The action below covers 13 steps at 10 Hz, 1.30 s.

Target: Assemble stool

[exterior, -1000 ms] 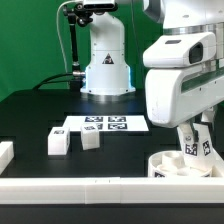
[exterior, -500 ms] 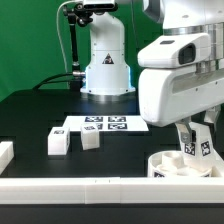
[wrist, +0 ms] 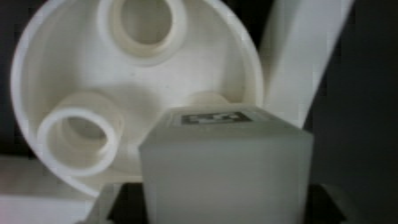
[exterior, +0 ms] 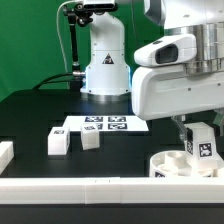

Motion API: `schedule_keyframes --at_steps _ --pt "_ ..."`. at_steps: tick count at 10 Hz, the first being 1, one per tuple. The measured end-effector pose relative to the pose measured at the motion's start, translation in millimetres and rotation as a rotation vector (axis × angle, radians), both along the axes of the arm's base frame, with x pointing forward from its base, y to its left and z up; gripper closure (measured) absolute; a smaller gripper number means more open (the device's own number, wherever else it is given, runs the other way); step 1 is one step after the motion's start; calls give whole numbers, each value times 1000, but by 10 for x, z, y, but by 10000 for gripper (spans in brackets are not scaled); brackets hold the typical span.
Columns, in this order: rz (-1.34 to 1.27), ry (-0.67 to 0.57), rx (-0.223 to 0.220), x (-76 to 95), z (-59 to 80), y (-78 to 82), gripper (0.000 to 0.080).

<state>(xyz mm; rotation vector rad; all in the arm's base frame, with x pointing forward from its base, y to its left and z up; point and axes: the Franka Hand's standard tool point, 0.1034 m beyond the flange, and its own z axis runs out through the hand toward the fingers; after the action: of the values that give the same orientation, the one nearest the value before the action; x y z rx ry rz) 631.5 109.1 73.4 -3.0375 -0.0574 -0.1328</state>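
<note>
Gripper (exterior: 198, 130): pinching the held leg near its top, with the jaws part-way apart on its two sides.
Held leg (exterior: 204, 146): stands in a socket of the seat, on the seat's side toward the exterior view's right. It is nearly upright and its tag faces the camera.
Seat (exterior: 165, 166): lies flat with its sockets (wrist: 141, 30) upward, probably so that legs can enter from above.
Reason for hold: a grip near the top leaves the lower end free, which suits screwing it into its socket.
Loose legs (exterior: 57, 143): two of them, well apart from the seat toward the exterior view's left. They are clear of the work and probably await their turn.
Marker board (exterior: 105, 124): farther back than the seat, beyond the loose legs.
Change: in the earlier frames the held leg stood upright in the seat. It is now turned about its upright axis and lies in about the same place, and the wrist has turned. The seat and loose legs are unmoved.
</note>
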Motion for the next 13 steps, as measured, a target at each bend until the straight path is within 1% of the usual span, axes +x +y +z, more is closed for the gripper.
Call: schedule_keyframes --at_steps 2,8,9,11,13 --pt "-183 17 17 2 2 1 459" --pt "-807 89 100 11 15 4 459" --pt "-901 104 121 14 15 6 459" --pt "-1066 128 165 23 15 9 459" --pt "-1171 146 180 23 16 23 459"
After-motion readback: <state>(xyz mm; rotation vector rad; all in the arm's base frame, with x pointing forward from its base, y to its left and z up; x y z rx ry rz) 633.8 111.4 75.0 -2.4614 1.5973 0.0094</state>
